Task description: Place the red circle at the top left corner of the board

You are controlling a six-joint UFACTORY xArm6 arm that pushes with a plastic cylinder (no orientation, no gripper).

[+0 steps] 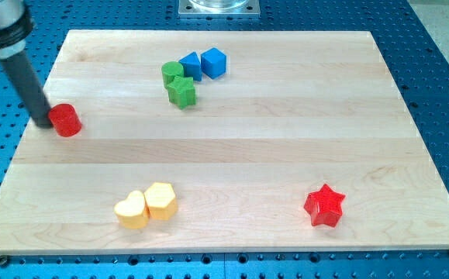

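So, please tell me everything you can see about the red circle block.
The red circle is a short, plain red cylinder that looks like painted wood or plastic. It stands upright on its flat end near the left edge of the wooden board, somewhat above mid-height. My tip is at its left side, seemingly touching it. No other block is near it.

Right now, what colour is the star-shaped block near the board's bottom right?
Red: the star shows plainly in the camera view.
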